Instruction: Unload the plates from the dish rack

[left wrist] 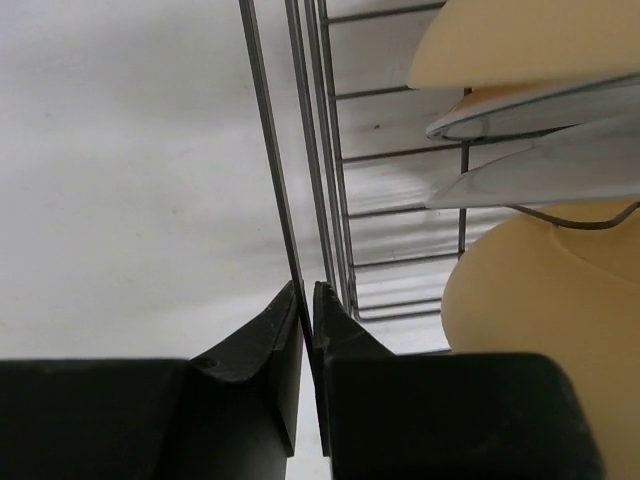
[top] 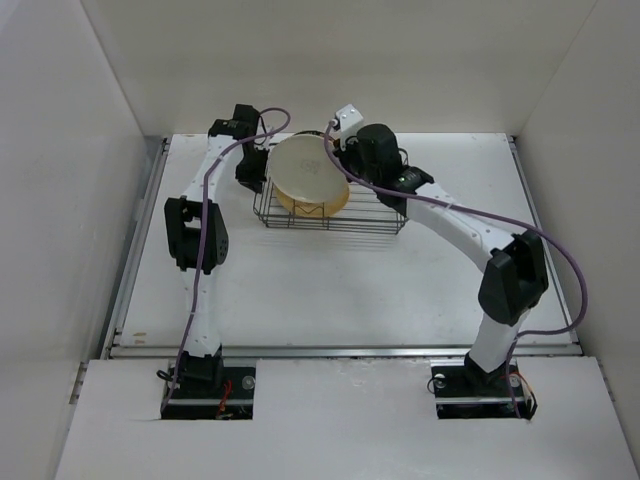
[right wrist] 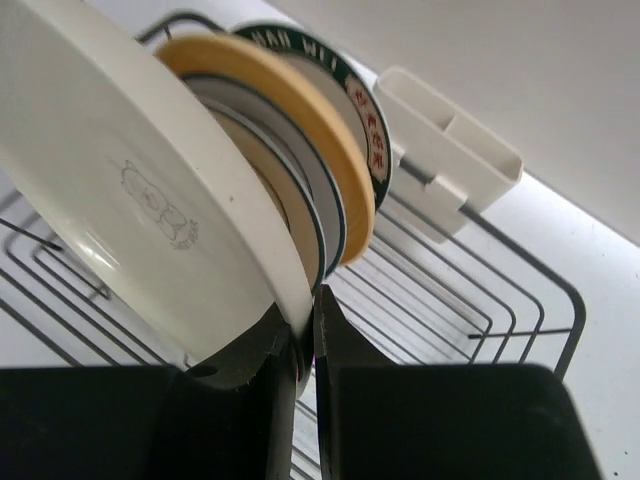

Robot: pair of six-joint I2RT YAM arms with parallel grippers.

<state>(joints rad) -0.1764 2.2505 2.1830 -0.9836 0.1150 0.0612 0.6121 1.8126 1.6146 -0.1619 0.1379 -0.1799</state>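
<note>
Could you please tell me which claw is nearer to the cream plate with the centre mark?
Right. The right claw is pinched on the rim of that cream plate; the left claw grips an outer wire of the dish rack, not touching the plate.

Table (top: 300, 290): white top lying flat, filling the middle of the overhead view.
Walls (top: 60, 150): plain white panels standing along its left, far and right sides.
Metal strip (top: 340, 351): grey, running along the table's near edge.

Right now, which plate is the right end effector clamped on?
The cream plate at the front of the stack; the yellow plate and green-rimmed plate stand behind it.
</note>
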